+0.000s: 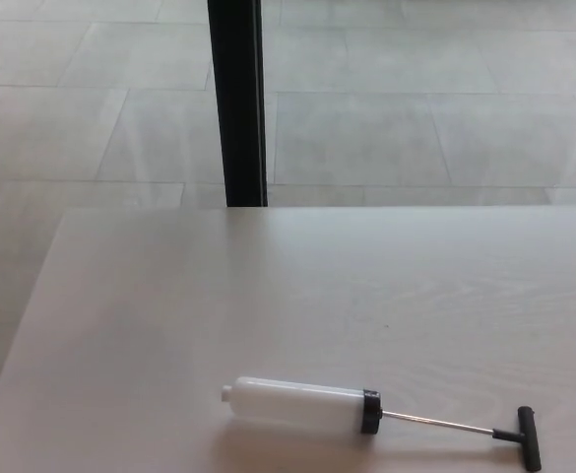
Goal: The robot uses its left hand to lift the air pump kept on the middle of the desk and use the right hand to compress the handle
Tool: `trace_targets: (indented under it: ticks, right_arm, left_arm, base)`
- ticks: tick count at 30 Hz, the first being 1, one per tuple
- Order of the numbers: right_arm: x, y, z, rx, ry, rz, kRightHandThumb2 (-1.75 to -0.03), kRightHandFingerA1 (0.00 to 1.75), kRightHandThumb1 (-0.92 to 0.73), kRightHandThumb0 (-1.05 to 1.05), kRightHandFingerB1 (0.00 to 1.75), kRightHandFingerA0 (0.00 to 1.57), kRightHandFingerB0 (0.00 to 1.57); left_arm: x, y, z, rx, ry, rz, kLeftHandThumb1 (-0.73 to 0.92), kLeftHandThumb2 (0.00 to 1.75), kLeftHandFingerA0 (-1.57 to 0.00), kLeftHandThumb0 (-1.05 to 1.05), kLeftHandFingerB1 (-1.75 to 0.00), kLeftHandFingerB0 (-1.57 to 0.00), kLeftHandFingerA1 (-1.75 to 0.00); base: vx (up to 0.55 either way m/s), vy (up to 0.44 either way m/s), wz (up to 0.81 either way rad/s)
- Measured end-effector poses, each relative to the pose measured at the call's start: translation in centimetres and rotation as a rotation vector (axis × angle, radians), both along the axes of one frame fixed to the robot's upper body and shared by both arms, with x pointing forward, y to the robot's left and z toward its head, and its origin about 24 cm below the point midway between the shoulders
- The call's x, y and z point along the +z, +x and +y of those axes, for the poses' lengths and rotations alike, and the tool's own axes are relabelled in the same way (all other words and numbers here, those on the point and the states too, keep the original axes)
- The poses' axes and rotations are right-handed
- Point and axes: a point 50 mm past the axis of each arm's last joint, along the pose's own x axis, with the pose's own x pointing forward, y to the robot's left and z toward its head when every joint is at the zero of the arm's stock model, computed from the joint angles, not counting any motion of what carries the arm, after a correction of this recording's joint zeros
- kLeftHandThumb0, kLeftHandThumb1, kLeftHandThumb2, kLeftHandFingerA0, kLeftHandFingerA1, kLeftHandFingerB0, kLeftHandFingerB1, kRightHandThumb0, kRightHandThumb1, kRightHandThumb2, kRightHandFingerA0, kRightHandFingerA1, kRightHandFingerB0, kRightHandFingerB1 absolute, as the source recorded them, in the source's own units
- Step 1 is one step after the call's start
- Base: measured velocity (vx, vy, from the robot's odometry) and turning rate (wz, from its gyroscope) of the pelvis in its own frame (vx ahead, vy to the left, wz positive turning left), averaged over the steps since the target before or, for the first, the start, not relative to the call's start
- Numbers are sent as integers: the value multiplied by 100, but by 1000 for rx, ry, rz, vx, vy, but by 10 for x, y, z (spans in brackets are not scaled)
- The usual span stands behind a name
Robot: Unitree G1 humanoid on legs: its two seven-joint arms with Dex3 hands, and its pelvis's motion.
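Nearest the lens, low and right of centre in the frame, lay the air pump [302, 405] on its side on the desk [169, 325]; its handle [530, 439] sat drawn out toward the lower right on a thin rod [440, 423]. Neither hand [not visible] showed, so how open either was I cannot tell. Risks, by my judgement: the smooth round white barrel could roll from a glancing grip; a push off the rod's line could bend it; the pale matte desk offered little friction. Behind stood 1 dark post [238, 99] on grey floor tiles [416, 118].
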Motion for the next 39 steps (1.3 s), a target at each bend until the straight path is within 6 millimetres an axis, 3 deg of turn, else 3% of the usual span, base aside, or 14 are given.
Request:
trace_targets:
  ticks: [11,12,13,14,17,18,20,23,24,28,31,32,37,39]
  right_arm:
    - [7,-1,-12,-221,138,-170,-105,40,-68,-81,24,2,6]
    - [7,-1,-13,-238,150,-177,-104,36,-66,-80,26,1,5]
    - [7,-2,-13,-248,156,-181,-104,42,-66,-76,33,2,6]
    - [6,-4,-14,-269,169,-189,-65,49,-81,-77,30,6,12]
    - [4,-14,-19,-329,198,-189,-101,47,-66,-77,45,4,10]
    - [3,-17,-19,-338,205,-180,-64,48,-79,-74,32,12,19]
    - [-1,-26,-19,-360,214,-155,-96,43,-58,-71,34,0,4]
    - [-10,-41,-17,-373,224,-99,-65,47,-85,-75,31,20,14]
    - [-14,-46,-13,-338,219,-51,-99,56,-65,-78,46,25,14]
    - [-32,-66,2,-232,249,84,-64,50,-80,-77,34,29,20]
    - [-38,-74,8,-210,291,103,-101,66,-62,-81,48,27,16]
    - [-40,-78,10,-200,306,110,-63,62,-78,-79,38,15,19]
    - [-45,-92,14,-180,359,112,-63,62,-78,-79,38,15,19]
    - [-45,-97,15,-175,376,110,-63,62,-78,-79,38,15,19]
  left_arm:
    - [31,-15,40,281,33,-121,56,87,-28,-62,-50,-19,-61]
    - [35,-16,43,305,41,-139,71,60,-34,-60,-39,-24,-51]
    - [38,-15,45,317,44,-147,57,87,-27,-65,-48,-19,-56]
    - [42,-15,49,341,51,-162,71,60,-33,-62,-38,-26,-48]
    - [55,-13,59,421,66,-197,70,59,-33,-60,-39,-27,-51]
    - [57,-13,60,437,69,-204,56,86,-26,-62,-47,-20,-55]
    - [58,-14,61,458,69,-207,59,83,-26,-61,-47,-21,-53]
    - [55,-13,59,461,57,-205,57,92,-30,-67,-51,-22,-57]
    - [54,-11,58,453,54,-201,54,93,-32,-59,-50,-17,-59]
    - [45,-5,49,422,35,-179,70,60,-30,-55,-41,-24,-48]
    - [42,-5,47,422,22,-177,70,60,-34,-56,-41,-26,-50]
    - [40,-5,45,420,18,-174,72,60,-32,-55,-39,-24,-48]
    - [38,-3,43,403,10,-165,65,89,-13,-63,-50,-8,-58]
    - [38,-2,42,395,6,-166,80,63,-15,-60,-44,-8,-60]
  base:
    - [-3,1,1]
    - [0,0,0]
    - [0,0,0]
    - [-5,32,7]
    - [0,0,0]
    - [0,0,0]
    - [0,0,0]
    - [0,0,0]
    - [0,0,0]
    - [0,0,0]
    - [0,0,0]
    - [0,0,0]
    - [0,0,0]
    - [0,0,0]
